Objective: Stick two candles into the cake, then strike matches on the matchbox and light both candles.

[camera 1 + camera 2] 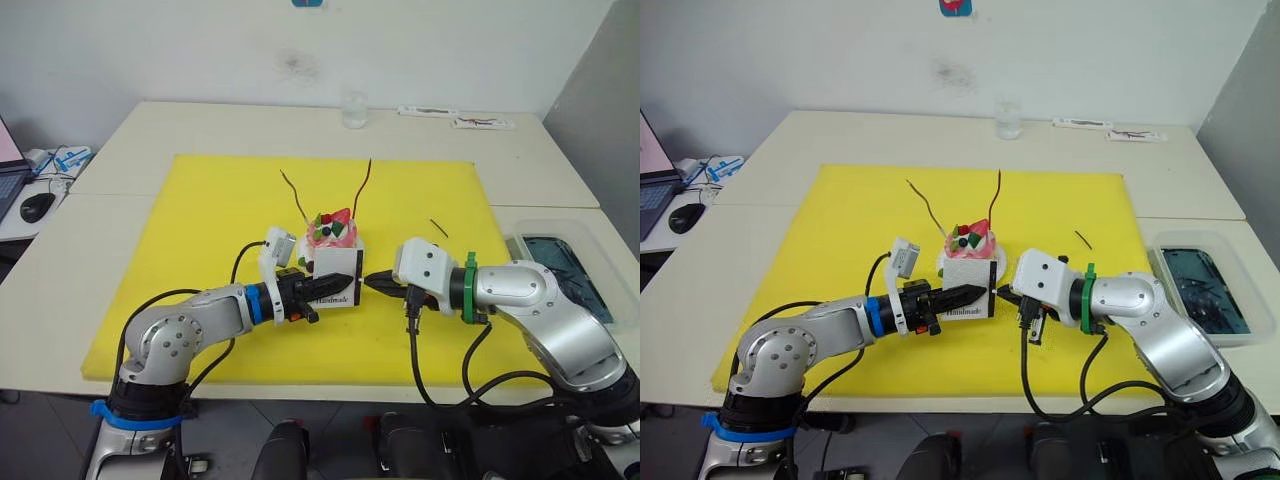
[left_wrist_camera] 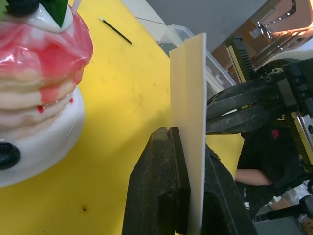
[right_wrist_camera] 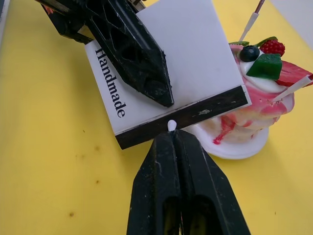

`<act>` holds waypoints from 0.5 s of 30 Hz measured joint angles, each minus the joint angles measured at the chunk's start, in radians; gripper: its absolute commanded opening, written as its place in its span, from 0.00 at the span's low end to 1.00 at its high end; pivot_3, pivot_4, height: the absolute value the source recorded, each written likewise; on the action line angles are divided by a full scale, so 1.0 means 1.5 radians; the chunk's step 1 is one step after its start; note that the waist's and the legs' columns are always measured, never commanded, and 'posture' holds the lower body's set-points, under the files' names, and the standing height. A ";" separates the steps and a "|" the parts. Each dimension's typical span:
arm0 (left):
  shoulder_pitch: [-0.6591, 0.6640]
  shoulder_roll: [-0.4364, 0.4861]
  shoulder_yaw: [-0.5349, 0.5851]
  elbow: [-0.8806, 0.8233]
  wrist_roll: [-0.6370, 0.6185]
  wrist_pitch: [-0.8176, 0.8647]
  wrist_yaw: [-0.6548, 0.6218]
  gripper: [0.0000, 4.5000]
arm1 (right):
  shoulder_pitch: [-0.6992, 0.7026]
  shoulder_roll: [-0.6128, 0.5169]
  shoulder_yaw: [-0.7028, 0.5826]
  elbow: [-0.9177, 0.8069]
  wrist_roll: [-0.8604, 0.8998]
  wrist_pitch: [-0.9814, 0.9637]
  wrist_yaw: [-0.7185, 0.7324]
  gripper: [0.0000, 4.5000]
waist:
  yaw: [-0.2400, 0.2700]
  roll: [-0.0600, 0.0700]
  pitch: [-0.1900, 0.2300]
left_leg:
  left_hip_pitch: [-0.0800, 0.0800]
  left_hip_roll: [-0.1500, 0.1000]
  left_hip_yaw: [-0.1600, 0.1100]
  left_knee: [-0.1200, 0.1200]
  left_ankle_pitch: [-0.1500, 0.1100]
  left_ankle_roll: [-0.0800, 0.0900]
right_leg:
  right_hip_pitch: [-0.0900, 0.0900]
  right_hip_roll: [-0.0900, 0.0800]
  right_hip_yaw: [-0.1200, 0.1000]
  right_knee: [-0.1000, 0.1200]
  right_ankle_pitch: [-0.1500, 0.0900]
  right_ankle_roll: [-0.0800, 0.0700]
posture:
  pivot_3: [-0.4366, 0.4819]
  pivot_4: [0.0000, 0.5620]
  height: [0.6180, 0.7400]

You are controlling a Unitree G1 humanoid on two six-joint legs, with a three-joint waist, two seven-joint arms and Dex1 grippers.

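Head stereo pair looks down on table, wrist cams close-up, all share matchbox

Match nearly all hidden btwn right gripper fingers — only white tip visible; cake cut off by frame edge.

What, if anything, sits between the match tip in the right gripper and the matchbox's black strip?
Nothing visible. The right gripper is shut on a match whose white tip sits right at the black striking strip of the matchbox, which the left gripper holds upright on edge beside the cake.
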 measured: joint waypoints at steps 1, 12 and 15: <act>0.000 -0.003 0.000 0.000 0.002 0.000 -0.002 0.00 | -0.007 0.003 0.006 0.004 -0.005 0.000 0.000 0.01 | 0.000 0.000 0.000 | 0.000 0.000 0.000 0.000 0.000 0.000 | 0.000 0.000 0.000 0.000 0.000 0.000 | 0.48 0.27 1.00; 0.000 -0.010 0.000 0.001 0.016 0.002 -0.003 0.00 | -0.013 0.006 0.019 0.016 -0.020 -0.009 0.001 0.01 | 0.000 0.000 0.000 | 0.000 0.000 0.000 0.000 0.000 0.000 | 0.000 0.000 0.000 0.000 0.000 0.000 | 0.48 0.27 1.00; 0.000 -0.010 0.001 0.001 0.016 0.002 -0.004 0.00 | -0.013 0.006 0.017 0.016 -0.017 -0.008 0.002 0.01 | 0.000 0.000 0.000 | 0.000 0.000 0.000 0.000 0.000 0.000 | 0.000 0.000 0.000 0.000 0.000 0.000 | 0.48 0.27 1.00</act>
